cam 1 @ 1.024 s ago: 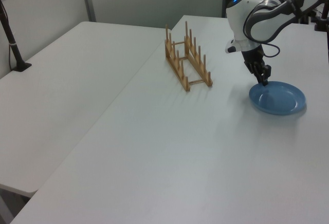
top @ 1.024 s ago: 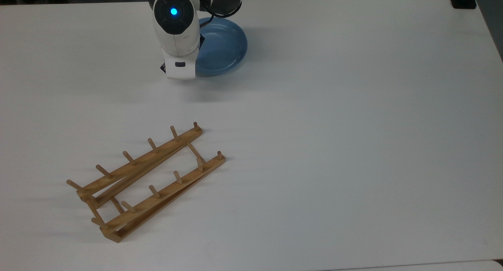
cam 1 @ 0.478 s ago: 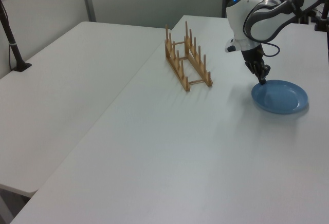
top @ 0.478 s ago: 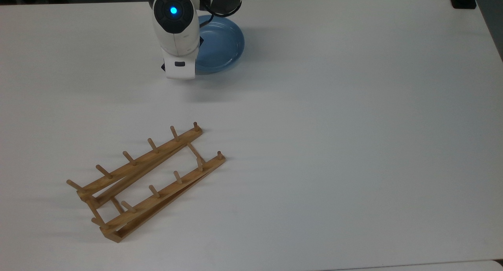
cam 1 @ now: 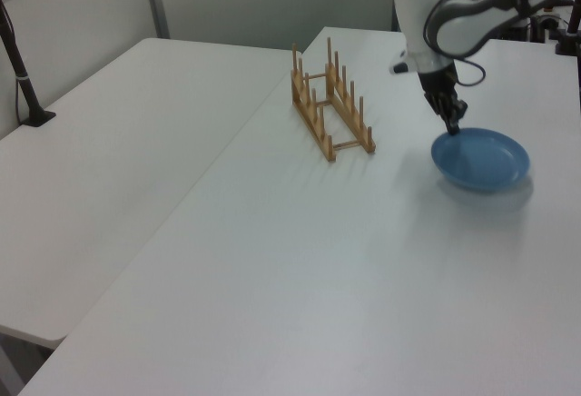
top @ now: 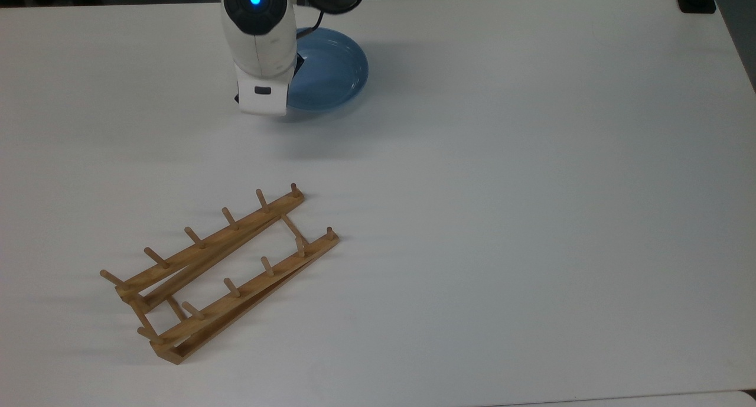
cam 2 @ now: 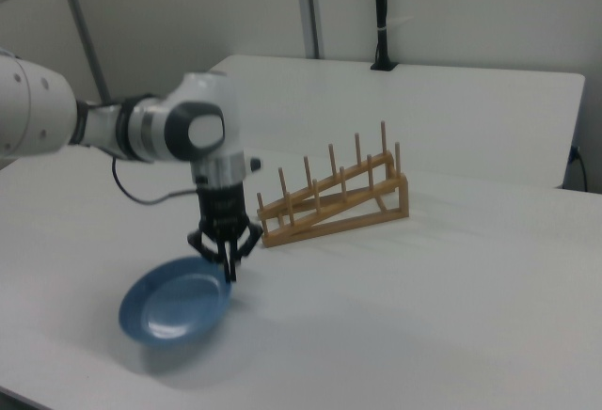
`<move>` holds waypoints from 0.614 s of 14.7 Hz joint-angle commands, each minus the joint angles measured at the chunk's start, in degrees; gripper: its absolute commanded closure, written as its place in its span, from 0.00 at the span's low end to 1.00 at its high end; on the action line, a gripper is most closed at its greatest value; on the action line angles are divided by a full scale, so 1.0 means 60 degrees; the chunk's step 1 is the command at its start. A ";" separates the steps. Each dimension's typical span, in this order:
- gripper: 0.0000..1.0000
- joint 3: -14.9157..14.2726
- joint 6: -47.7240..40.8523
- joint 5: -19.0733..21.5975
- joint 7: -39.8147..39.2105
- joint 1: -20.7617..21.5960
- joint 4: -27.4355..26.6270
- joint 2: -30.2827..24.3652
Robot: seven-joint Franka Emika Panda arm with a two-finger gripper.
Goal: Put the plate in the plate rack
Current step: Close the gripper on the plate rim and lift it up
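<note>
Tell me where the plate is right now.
The plate sits near the top view's upper edge, left of centre, gripped at its rim by the hand and well apart from the plate rack.

You could not read any words, numbers or signs here. The robot arm (top: 258, 41), the plate (top: 331, 70), the plate rack (top: 218, 271) and the table (top: 531, 188) had no letters or labels that could be read.
</note>
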 commanded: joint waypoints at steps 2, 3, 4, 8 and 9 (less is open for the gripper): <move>1.00 0.0114 -0.1261 0.0566 0.0662 0.0217 0.1844 -0.0289; 1.00 0.0114 -0.1262 0.0581 0.1070 0.0232 0.2196 -0.0289; 1.00 0.0114 -0.1204 0.0581 0.1524 0.0275 0.2518 -0.0289; 1.00 0.0085 0.0197 0.0567 0.3734 0.0218 0.3298 -0.0580; 1.00 0.0027 0.0754 0.0567 0.4291 0.0188 0.3269 -0.0640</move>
